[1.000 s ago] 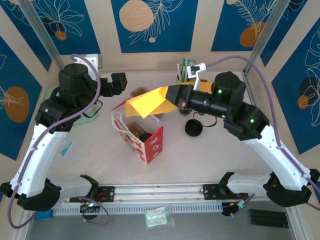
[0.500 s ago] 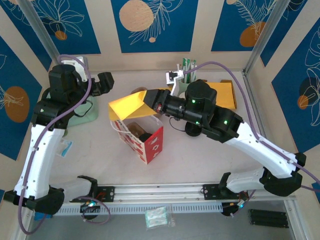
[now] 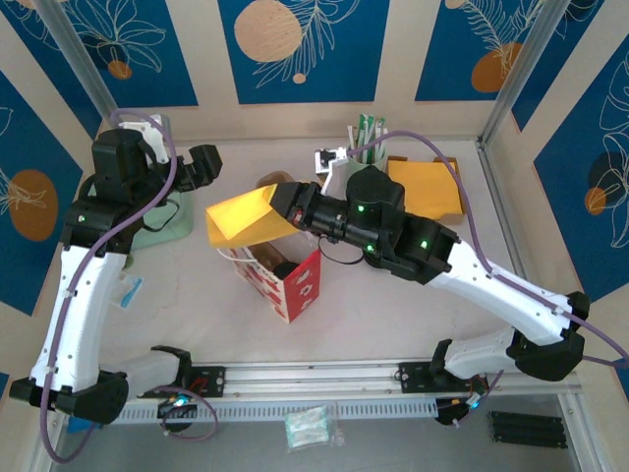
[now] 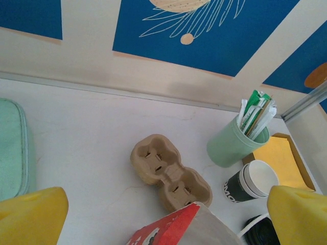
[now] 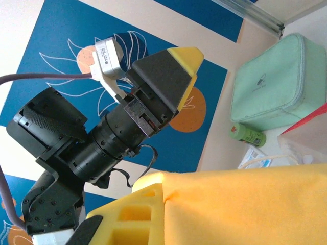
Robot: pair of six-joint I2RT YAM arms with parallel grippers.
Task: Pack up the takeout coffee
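The red-and-white bag (image 3: pixel 295 280) stands open on the table's middle. Inside it I see a brownish cup with a black lid, the takeout coffee (image 3: pixel 282 265), partly covered from above. My right gripper (image 3: pixel 285 204) is shut on a yellow envelope (image 3: pixel 239 218), held level over the bag's back-left rim. That envelope (image 5: pixel 245 204) spreads across the bottom of the right wrist view beside one yellow finger (image 5: pixel 122 217). My left gripper (image 3: pixel 203 162) hangs open and empty behind and left of the bag. The bag's red rim (image 4: pixel 173 229) lies between its spread yellow fingers (image 4: pixel 30 214).
A cardboard cup carrier (image 4: pixel 168 171) lies behind the bag. A mint holder of sticks (image 4: pixel 235 145), a lidless white cup (image 4: pixel 253 181), a loose black lid (image 4: pixel 260 232) and a second yellow envelope (image 3: pixel 425 187) sit at back right. A mint pouch (image 3: pixel 162 221) lies at left.
The right arm has swung left, carrying the yellow envelope from the table's middle back to above the bag's left rim. The left gripper drew back to the left.
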